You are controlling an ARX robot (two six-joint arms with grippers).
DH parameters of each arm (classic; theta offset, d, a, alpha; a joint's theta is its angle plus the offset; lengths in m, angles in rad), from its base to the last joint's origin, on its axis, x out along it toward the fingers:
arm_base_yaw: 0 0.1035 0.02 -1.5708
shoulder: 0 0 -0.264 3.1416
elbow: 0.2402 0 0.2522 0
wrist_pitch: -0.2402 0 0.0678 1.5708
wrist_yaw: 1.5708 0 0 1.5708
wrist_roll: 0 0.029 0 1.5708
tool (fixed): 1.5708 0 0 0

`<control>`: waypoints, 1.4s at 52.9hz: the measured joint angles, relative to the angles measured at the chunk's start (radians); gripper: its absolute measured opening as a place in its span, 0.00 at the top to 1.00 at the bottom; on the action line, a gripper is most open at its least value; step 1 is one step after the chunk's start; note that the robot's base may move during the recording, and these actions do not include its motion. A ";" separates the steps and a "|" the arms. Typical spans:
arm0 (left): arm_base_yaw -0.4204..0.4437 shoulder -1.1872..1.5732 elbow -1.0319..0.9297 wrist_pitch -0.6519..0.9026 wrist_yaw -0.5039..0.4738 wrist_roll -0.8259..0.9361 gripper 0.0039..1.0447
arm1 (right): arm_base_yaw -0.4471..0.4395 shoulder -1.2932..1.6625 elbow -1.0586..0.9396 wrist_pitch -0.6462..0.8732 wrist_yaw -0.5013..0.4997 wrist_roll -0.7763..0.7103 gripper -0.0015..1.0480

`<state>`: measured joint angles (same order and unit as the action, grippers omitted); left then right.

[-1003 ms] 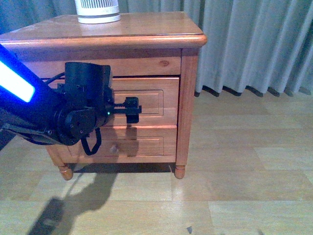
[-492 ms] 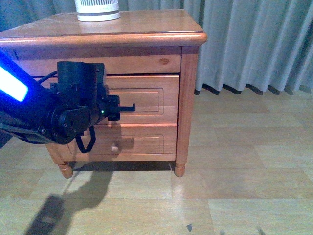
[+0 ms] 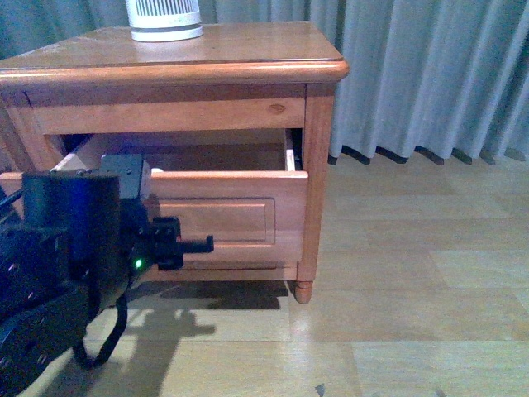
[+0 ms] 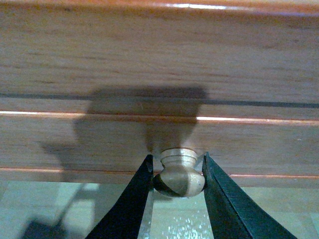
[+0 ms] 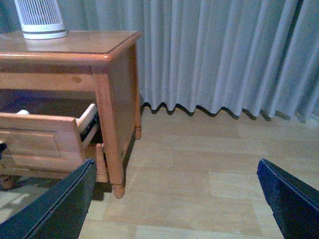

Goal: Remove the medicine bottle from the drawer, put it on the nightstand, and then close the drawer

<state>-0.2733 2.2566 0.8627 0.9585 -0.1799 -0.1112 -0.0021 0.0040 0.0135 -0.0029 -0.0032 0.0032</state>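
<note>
Between the fingers (image 4: 132, 201) of the left tool (image 4: 177, 164) sat the knob (image 4: 179, 178), clamped tight, on the drawer (image 3: 223, 194) standing open beyond it; the right tool (image 5: 175, 169) gaped wide apart.

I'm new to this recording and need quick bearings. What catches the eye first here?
The drawer of the nightstand stands pulled open, with the left gripper clamped on its round knob. A white slatted appliance sits at the rear of the nightstand's top. A small white thing, possibly the medicine bottle, peeks over the drawer's front.
</note>
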 joint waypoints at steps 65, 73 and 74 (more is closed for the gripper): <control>0.021 -1.322 -0.438 -0.789 0.186 -0.024 0.06 | 0.000 0.000 0.000 0.000 0.000 0.000 0.07; -0.054 -1.729 -0.491 -0.867 -0.074 0.047 0.25 | 0.000 0.000 0.000 0.000 0.000 0.000 0.07; -0.062 -1.756 -0.496 -0.885 -0.098 0.049 0.27 | 0.000 0.000 0.000 0.000 0.000 0.000 0.07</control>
<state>-0.3351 0.5003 0.3668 0.0731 -0.2775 -0.0620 -0.0021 0.0040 0.0135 -0.0029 -0.0032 0.0032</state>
